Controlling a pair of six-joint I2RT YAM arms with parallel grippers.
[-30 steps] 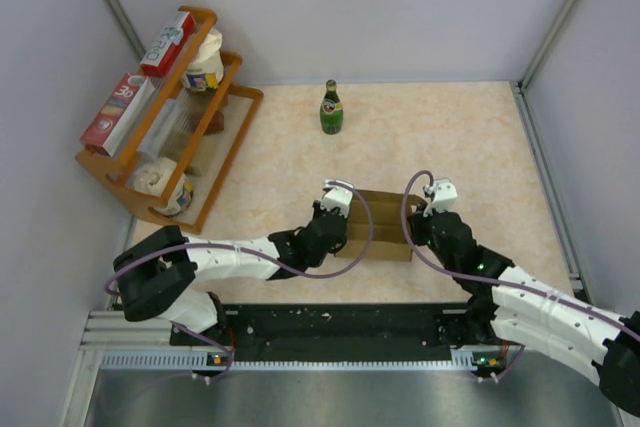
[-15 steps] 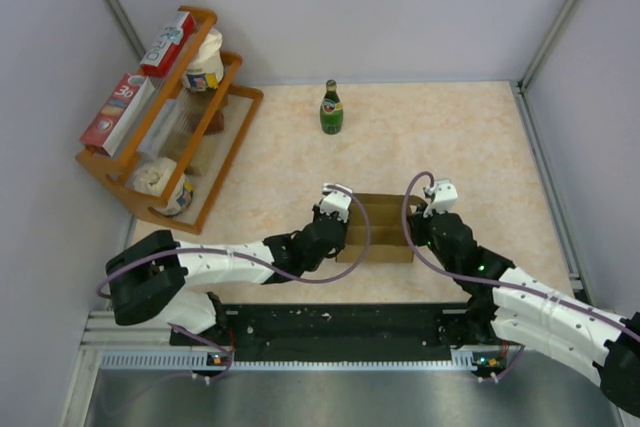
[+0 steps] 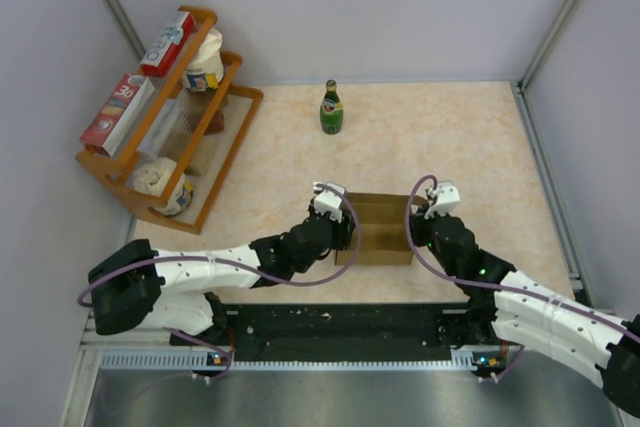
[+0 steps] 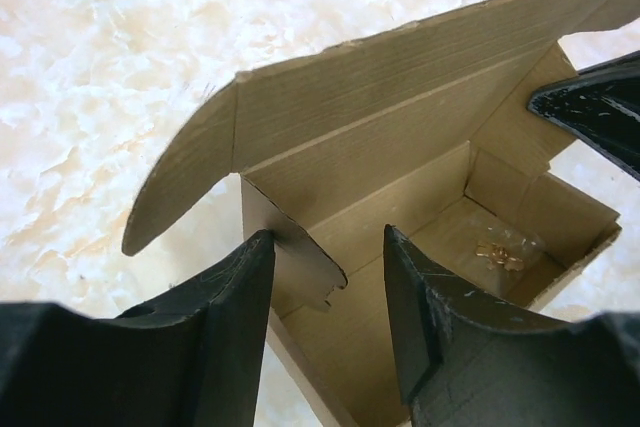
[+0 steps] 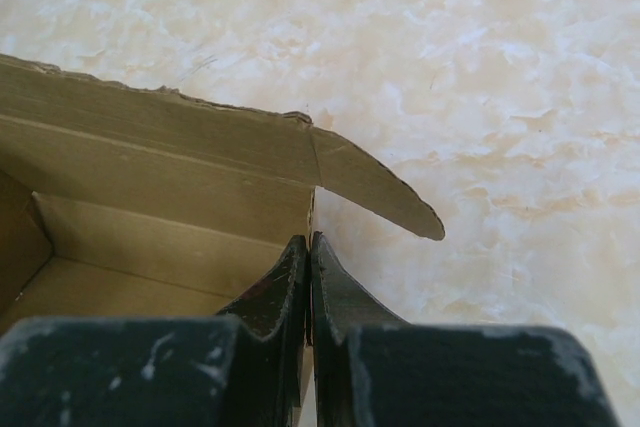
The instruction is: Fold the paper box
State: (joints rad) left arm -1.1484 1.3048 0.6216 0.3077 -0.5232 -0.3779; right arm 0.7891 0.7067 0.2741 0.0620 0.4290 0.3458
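Paper box [image 3: 380, 227] sat open near the table's [image 3: 470, 137] front edge. Left gripper [image 4: 326, 239] was spread apart straddling a side flap, and right gripper [image 5: 310, 240] was pinched on the opposite wall.

One paper box [image 3: 380, 229], one bottle [image 3: 331, 109], one rack [image 3: 231, 160], two printed boxes [image 3: 168, 43] [image 3: 117, 112]

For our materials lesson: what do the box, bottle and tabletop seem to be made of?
Box: brown corrugated cardboard, matte, with faint ribbing and ragged cut edges. Bottle: dark green, glossy, likely glass, though too small to be sure. Tabletop: mottled beige, marble-look, possibly laminate.
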